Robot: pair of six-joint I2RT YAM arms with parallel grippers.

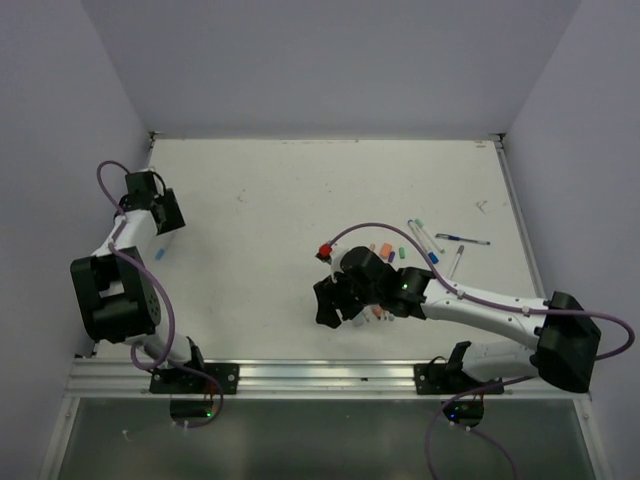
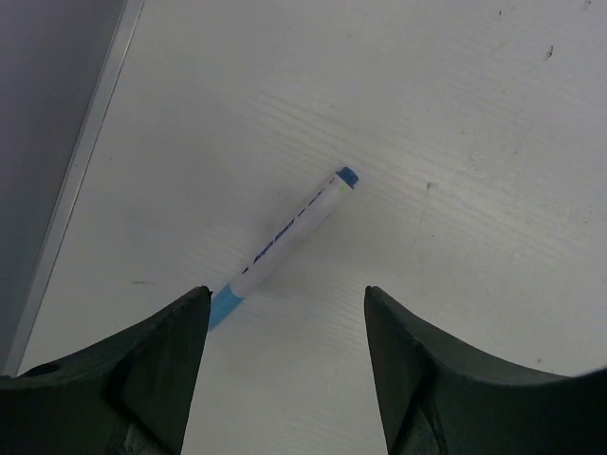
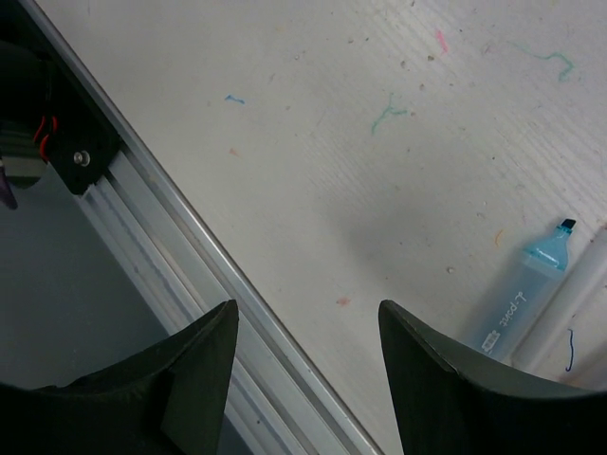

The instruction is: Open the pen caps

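Top view: left gripper (image 1: 163, 212) sits at the far left of the table (image 1: 270, 180); right gripper (image 1: 335, 298) is near the middle, close to the front rail (image 1: 320, 372). A group of loose pens (image 1: 440, 240) lies right of centre, with an orange cap (image 1: 385, 248) lying apart beside them. Jaw state cannot be read from this view.

Left wrist view: jaws released and spread wide, gripping nothing. On the table below and between the fingers lies a white pen (image 2: 289, 232), slanted. Its light blue cap (image 2: 220, 308) is still on, at the end nearest the left finger. From above this pen is only a small speck.

Right wrist view: jaws released, nothing between them, hanging over bare table by the rail. To the right lies a light blue marker (image 3: 526, 289), tip bare, just beside a white barrel (image 3: 579, 303). The arm partly hides both from above.
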